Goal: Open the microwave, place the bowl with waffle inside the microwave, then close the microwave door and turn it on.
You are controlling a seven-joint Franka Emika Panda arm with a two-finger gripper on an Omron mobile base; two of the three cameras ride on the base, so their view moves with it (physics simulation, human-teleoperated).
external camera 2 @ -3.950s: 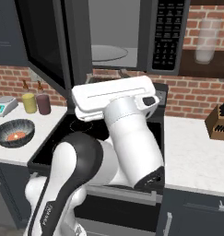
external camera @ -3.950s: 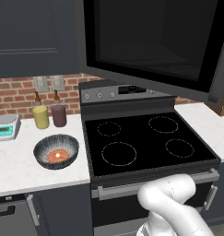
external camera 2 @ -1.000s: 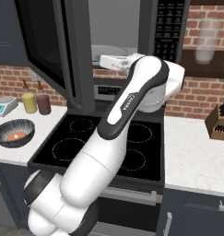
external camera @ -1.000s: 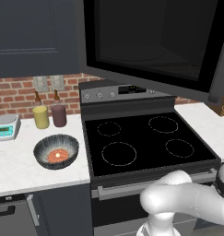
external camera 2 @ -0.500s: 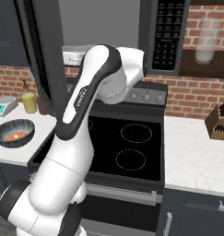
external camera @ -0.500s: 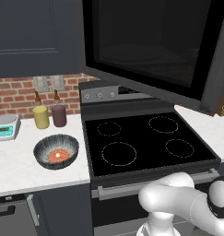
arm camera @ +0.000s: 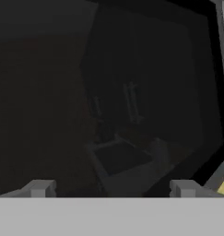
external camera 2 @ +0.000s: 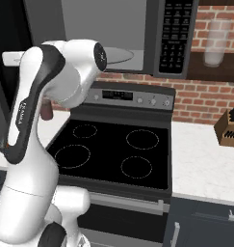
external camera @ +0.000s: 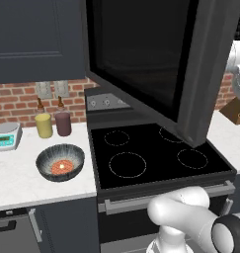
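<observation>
Dark-glass microwave door [external camera: 141,64]: swinging wide open, filling upper centre of left base view.
Microwave [external camera 2: 137,34]: cavity showing top centre of right base view, nothing loaded.
Jaws: standing apart, gripping nothing, facing door glass in hand view.
Bowl [external camera: 60,162]: sitting on bench [external camera: 18,178], left middle, beside stove [external camera: 156,153].
Waffle [external camera: 62,166]: lying inside bowl.
Remaining: loading bowl, closing door, starting microwave.

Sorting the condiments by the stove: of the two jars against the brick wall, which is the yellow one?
The yellow jar is the one nearer the scale; the dark maroon jar stands between it and the stove.
</observation>
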